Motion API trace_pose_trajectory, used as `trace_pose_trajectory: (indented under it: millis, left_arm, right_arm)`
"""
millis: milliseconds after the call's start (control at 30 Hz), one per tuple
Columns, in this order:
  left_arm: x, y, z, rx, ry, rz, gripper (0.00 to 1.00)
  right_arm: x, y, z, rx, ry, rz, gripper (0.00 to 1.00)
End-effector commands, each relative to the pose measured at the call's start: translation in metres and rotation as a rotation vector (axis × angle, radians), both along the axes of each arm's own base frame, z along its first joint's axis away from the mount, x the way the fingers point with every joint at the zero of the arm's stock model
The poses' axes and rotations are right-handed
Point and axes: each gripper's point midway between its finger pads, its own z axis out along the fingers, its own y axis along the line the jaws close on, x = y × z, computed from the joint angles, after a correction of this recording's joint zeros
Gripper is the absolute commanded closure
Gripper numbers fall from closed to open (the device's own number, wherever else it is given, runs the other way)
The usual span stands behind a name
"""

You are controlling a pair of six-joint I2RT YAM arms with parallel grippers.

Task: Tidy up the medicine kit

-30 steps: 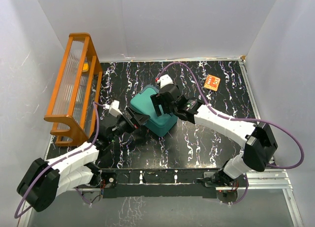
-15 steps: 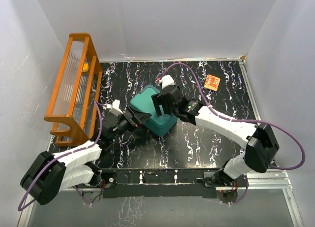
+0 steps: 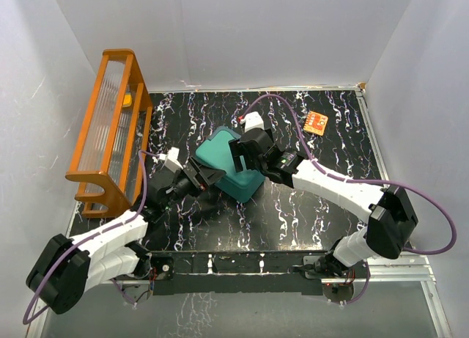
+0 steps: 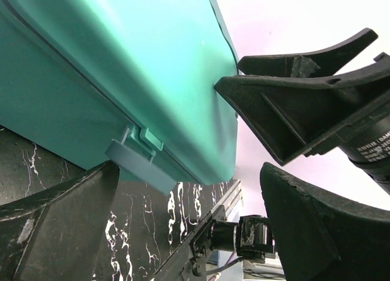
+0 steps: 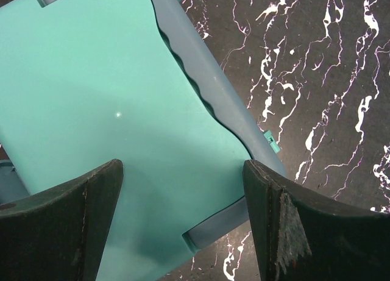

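The teal medicine kit (image 3: 218, 156) lies with its lid shut in the middle of the black marbled table, turned at an angle. My left gripper (image 3: 204, 175) is open at its near-left side; in the left wrist view the kit's wall (image 4: 122, 67) and its small latch tab (image 4: 137, 156) sit just ahead of my open left gripper (image 4: 189, 177). My right gripper (image 3: 245, 156) hovers open over the lid. In the right wrist view its fingers straddle the lid's near corner (image 5: 122, 110) and the blue-grey handle edge (image 5: 213, 110), gripping nothing.
An orange wooden rack (image 3: 110, 125) stands along the left wall with a yellow item (image 3: 128, 100) inside. A small orange packet (image 3: 316, 122) lies at the back right. White walls enclose the table on three sides.
My right gripper has barely moved over the kit. My left gripper has edged a little along the kit's near side. Both have stayed open.
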Motion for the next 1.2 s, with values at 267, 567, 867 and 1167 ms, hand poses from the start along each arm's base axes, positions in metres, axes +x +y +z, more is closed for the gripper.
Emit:
trace_pose_trajectory:
  millis: [267,567,867,1167]
  left_arm:
    - [0.002,-0.010,0.059,-0.102,-0.139,-0.046,0.02]
    - [0.008,-0.004,0.038,-0.002,-0.057,-0.003,0.11]
    - [0.006,0.010,0.037,0.115,-0.093,0.017,0.34]
    - [0.010,0.010,0.022,0.157,-0.070,0.021,0.51]
  right_arm:
    - [-0.005,-0.015,-0.017,-0.064,0.030,-0.045,0.22]
    - [-0.006,-0.016,-0.017,-0.058,0.029,-0.051,0.22]
    - [-0.005,-0.016,-0.019,-0.060,0.030,-0.052,0.22]
    - [-0.006,-0.016,-0.021,-0.062,0.033,-0.053,0.22]
